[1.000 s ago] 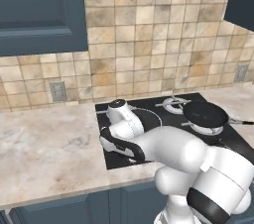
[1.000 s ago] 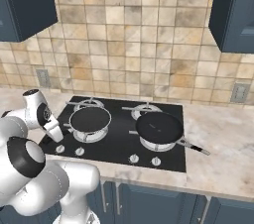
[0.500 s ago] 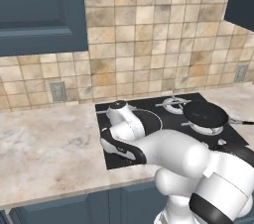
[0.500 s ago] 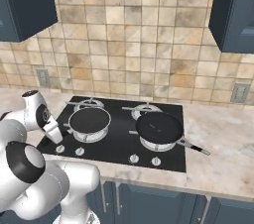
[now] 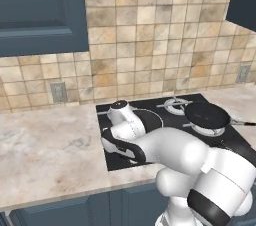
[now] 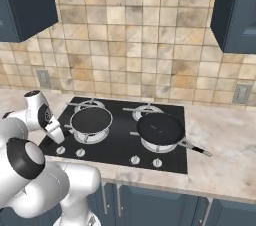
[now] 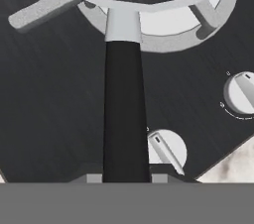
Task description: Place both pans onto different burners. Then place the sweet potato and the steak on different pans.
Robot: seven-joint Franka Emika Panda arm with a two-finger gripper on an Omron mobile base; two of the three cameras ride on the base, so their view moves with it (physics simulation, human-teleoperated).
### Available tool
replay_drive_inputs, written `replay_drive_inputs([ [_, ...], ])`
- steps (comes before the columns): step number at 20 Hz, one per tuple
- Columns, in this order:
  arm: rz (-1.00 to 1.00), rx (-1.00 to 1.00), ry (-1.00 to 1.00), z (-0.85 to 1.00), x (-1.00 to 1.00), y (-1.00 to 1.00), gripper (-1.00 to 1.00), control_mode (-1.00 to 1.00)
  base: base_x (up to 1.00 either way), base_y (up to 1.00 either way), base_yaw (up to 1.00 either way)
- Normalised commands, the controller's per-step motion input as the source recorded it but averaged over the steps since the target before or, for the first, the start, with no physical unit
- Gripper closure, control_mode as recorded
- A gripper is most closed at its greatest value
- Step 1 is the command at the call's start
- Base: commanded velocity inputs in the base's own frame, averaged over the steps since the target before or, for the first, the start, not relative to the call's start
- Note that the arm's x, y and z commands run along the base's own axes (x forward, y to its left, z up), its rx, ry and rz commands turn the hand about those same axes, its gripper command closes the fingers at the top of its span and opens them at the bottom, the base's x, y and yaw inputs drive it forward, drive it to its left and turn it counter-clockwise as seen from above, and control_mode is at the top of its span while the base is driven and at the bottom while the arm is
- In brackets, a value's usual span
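Two black pans sit on the cooktop's front burners. The left pan [image 6: 91,119] rests on its silver burner ring [image 7: 163,25], and its long black handle [image 7: 125,114] runs straight down between my fingertips. My gripper [image 7: 125,178] is shut on that handle, at the cooktop's front left corner [image 6: 56,134]. The right pan [image 6: 160,127] stands on the front right burner, handle pointing right, and it also shows in the left base view [image 5: 206,115]. The two back burners [image 6: 90,104] [image 6: 147,110] are bare. The sweet potato and the steak are out of view.
White knobs [image 7: 166,149] [image 7: 241,94] line the front edge of the black cooktop [image 6: 125,142], close to the held handle. Marble counter [image 5: 50,145] stretches to the left of the cooktop and to its right [image 6: 220,140]. A tiled wall with outlets stands behind.
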Motion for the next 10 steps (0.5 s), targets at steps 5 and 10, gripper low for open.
replay_drive_inputs([
  [5, 0.0, 0.0, 0.0, 0.0, 0.0, 0.0, -1.0, -1.0, 0.0, 0.0, 0.0],
  [10, 0.0, 0.0, 0.0, 0.19, 0.0, -0.09, -1.0, -1.0, 0.0, 0.0, 0.0],
])
